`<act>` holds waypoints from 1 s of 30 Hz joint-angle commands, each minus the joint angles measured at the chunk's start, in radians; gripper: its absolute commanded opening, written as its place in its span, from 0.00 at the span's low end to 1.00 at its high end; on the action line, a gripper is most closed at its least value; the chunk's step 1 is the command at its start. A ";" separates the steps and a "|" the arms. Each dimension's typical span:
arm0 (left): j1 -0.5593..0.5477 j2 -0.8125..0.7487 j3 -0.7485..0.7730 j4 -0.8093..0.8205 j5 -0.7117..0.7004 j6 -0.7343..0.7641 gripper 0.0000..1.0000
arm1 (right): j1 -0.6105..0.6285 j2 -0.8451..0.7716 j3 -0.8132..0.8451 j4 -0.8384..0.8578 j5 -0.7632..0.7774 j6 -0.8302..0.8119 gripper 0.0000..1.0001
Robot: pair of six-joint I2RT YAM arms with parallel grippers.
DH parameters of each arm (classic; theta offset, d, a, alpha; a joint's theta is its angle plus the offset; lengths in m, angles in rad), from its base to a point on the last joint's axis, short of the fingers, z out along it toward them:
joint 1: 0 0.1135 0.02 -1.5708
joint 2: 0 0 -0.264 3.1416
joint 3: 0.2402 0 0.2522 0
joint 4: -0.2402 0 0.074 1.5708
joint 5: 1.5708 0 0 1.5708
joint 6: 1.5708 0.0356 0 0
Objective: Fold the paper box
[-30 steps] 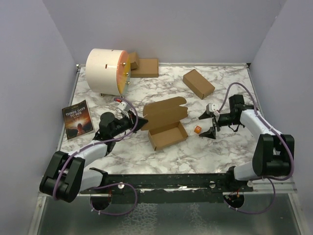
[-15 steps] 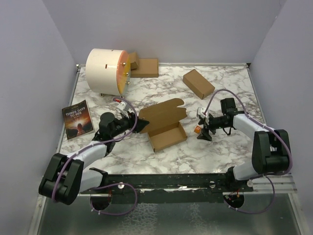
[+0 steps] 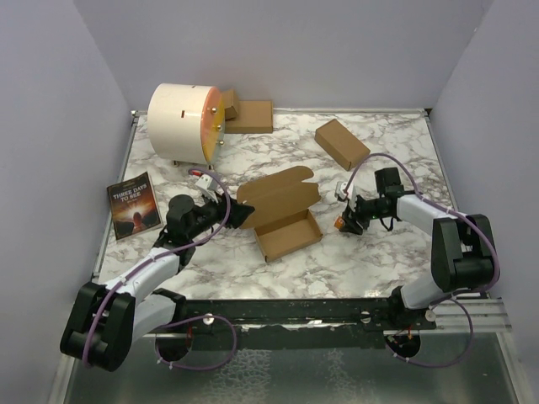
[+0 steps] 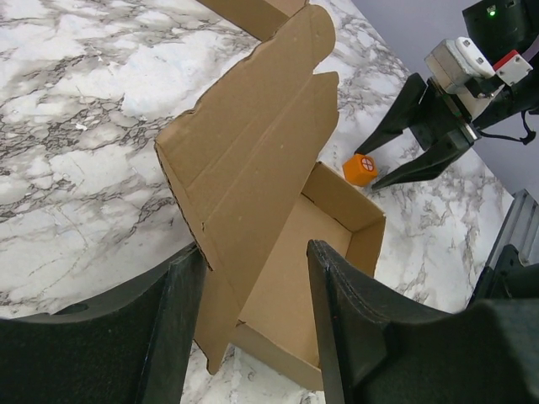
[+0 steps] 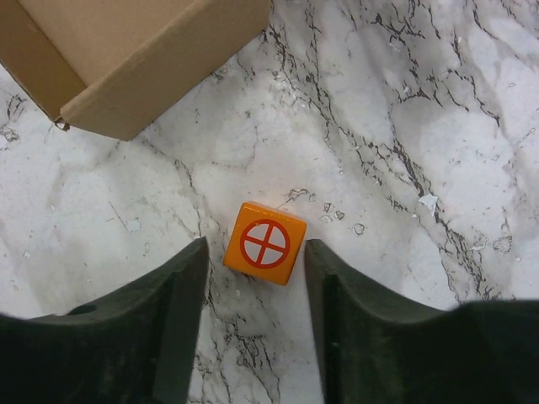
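Two claws stood partly open, gripping nothing. My left claw (image 4: 255, 249) straddled the lid edge of the paper box (image 4: 269, 160), an open tray mid-table with its lid tilted up. My right claw (image 5: 255, 244) straddled, untouched, an orange cube (image 5: 264, 243) near the box on the marble table (image 5: 404, 126).

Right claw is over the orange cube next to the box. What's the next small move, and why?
Probably close the right claw on the orange cube. Its fingers flank the cube with a gap on each side, and the cube lies loose on the marble table beside the open paper box.
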 commanded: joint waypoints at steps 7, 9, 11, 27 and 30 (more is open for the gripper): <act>0.004 -0.037 -0.009 -0.051 -0.078 -0.019 0.55 | 0.011 0.003 0.019 0.016 0.015 0.035 0.23; 0.005 -0.051 -0.004 -0.086 -0.105 -0.024 0.55 | 0.011 -0.009 0.025 0.006 0.012 0.038 0.19; 0.006 -0.070 0.006 -0.130 -0.140 -0.033 0.56 | 0.010 -0.028 0.028 -0.002 0.000 0.038 0.16; 0.009 -0.348 0.053 -0.413 -0.272 -0.094 0.78 | 0.006 -0.160 0.097 -0.225 -0.287 -0.048 0.09; 0.009 -0.371 0.055 -0.451 -0.277 -0.096 0.79 | 0.006 -0.187 0.104 -0.264 -0.355 -0.078 0.08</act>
